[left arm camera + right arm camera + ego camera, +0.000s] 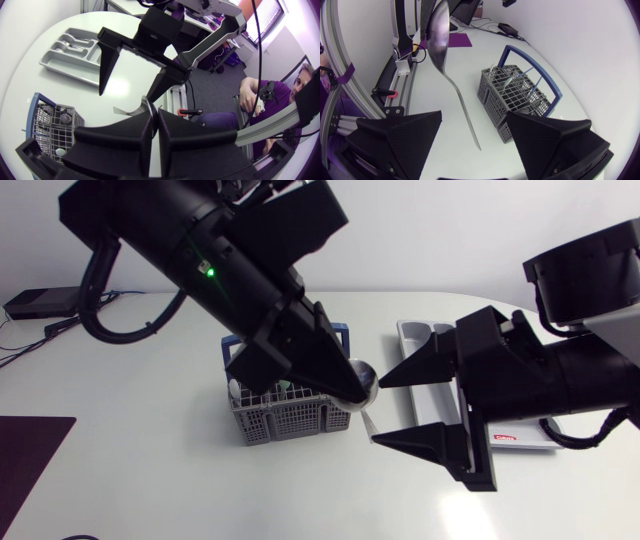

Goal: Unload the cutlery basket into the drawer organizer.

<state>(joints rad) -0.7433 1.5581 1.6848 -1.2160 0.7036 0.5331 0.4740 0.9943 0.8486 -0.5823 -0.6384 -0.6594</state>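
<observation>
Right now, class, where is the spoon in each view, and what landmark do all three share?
Head view: spoon at the left gripper's tips, beside the cutlery basket.
Left wrist view: spoon pinched in the left gripper.
Right wrist view: spoon hanging between the right gripper's open fingers.
Shared landmark: the cutlery basket.

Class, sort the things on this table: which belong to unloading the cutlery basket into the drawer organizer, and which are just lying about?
Job: spoon, cutlery basket, drawer organizer, left end effector (shut on the spoon), right end effector (open around its handle).
Lying about: dark mat, black box with cables.
</observation>
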